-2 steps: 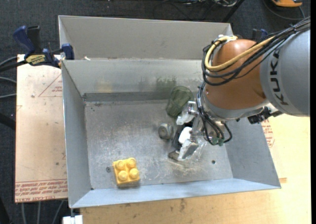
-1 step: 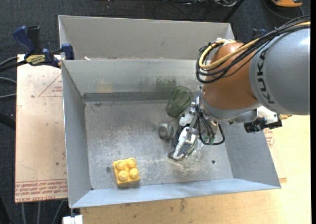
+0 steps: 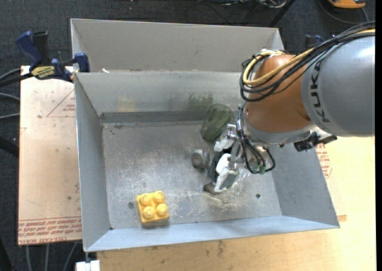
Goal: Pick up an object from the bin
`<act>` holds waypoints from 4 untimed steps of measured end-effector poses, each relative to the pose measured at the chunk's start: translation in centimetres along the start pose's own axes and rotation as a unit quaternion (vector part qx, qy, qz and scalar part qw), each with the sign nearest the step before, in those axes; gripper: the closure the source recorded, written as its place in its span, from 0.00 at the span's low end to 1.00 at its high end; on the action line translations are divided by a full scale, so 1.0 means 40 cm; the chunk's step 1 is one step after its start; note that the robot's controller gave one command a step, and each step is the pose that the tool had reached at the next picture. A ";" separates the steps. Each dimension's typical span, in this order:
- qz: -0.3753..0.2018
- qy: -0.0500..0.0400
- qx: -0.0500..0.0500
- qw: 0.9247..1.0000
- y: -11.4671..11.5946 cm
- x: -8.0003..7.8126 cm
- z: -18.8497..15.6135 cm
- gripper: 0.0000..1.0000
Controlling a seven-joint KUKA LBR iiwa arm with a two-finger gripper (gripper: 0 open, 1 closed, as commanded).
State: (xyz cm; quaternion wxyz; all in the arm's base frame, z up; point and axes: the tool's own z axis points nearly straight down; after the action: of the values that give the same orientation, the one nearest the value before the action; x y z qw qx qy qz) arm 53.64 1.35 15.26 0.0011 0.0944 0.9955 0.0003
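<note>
Grey metal bin [image 3: 89, 162] with sloping walls, seen from above. The arm [image 3: 349, 85] enters from the right; its silver link bears the black letters "KUK", with the rest of the word out of sight. An orange cover [image 3: 274, 99] looped with yellow and black cables [image 3: 256, 73] sits at the wrist. The wrist points steeply down, setting the gripper [image 3: 224, 174] low over the floor, right of centre and close to the foot of the right wall. Whether the gripper is spread or pressed together cannot be told, and no thing can be made out in its grasp.

Nearest to it is a small grey lump [image 3: 199, 158], just beside it on the left. An olive lump [image 3: 215, 122] lies behind, against the back wall and close to the wrist. A yellow brick [image 3: 152, 207] with four studs rests near the front edge, well apart from the gripper. The left half of the floor is otherwise open, leaving room there and little on the right.
</note>
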 end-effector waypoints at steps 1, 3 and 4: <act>-0.094 -0.004 -0.003 0.996 -0.035 -0.011 0.067 0.00; 0.064 0.006 -0.011 0.998 -0.083 -0.019 0.098 0.00; 0.059 0.005 -0.011 0.998 -0.083 -0.020 0.097 0.00</act>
State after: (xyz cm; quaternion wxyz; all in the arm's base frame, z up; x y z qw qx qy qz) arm 53.83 -2.05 11.36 -0.0025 0.1531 0.9881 0.0114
